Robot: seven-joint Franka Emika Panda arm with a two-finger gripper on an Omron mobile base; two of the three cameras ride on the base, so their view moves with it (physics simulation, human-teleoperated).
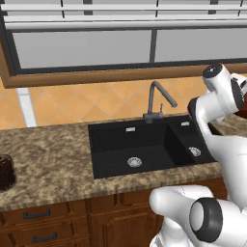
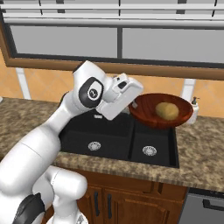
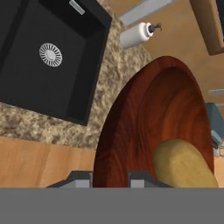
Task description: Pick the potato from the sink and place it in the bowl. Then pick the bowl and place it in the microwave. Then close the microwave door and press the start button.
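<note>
Bowl (image 2: 146, 114): dark reddish-brown, glossy, wood-grained, round and shallow; held aloft above the right basin of the sink (image 2: 113, 141).
Potato (image 2: 167, 110): tan, matte, oval; lies inside the bowl, toward its far side.
Tool (image 2: 132, 103): clamped narrow on the bowl's near rim, carrying it.
Sink: black, double-basin, round steel drains, grey gooseneck faucet (image 1: 155, 99).
Bench (image 1: 48, 159): speckled brown granite.
Soap bottle (image 2: 193, 107): white, just behind the bowl.
Step in hand, judged: carrying the bowl to the microwave.
Advice: keep the bowl level so the potato cannot roll out; lift clear of faucet and bottle.
</note>
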